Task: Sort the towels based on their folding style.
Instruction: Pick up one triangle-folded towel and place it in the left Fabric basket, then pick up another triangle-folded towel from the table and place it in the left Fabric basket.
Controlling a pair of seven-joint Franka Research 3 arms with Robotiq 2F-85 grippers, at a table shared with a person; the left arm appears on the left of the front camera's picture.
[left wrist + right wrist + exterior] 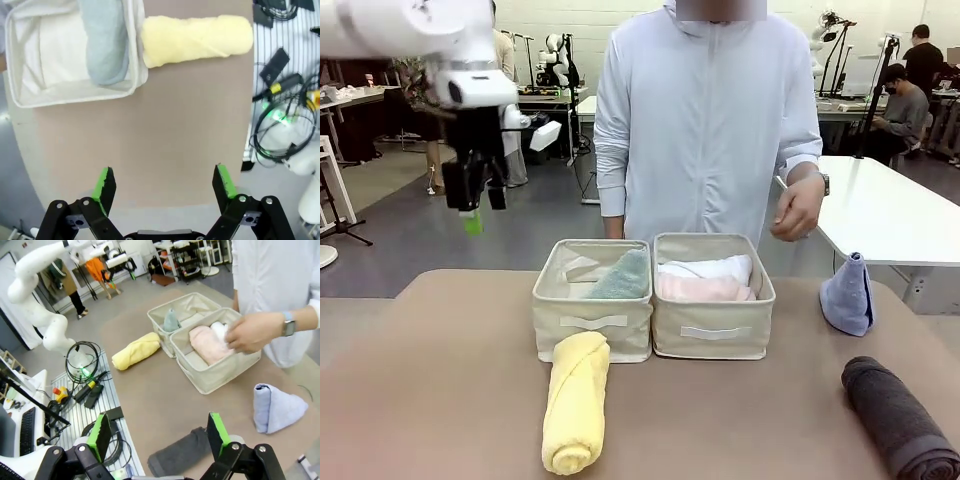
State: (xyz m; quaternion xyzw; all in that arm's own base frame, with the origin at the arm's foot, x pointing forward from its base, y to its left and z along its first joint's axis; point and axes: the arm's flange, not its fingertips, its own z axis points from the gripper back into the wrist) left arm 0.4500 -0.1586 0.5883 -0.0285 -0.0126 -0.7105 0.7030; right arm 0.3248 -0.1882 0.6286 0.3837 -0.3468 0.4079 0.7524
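Note:
A yellow rolled towel [575, 400] lies on the table in front of the left bin [582, 325], which holds a sage-green cone towel [620, 276]. Inside the right bin [712, 338] are a white roll [708, 267] and a pink roll [705, 288]. A light-blue cone towel [847, 295] stands at the right, and a dark grey roll [900, 420] lies near the front right corner. My left gripper [472, 208] hangs open high over the table's far left; the yellow towel [197, 39] lies beyond its fingers. My right gripper [159, 432] is open above the dark grey roll [182, 455].
A person stands behind the bins, one hand [250, 332] in the air just right of the right bin [220, 372]. Cables and a power strip [87, 390] lie off the table's near side. Bare tabletop [440, 380] stretches at front left.

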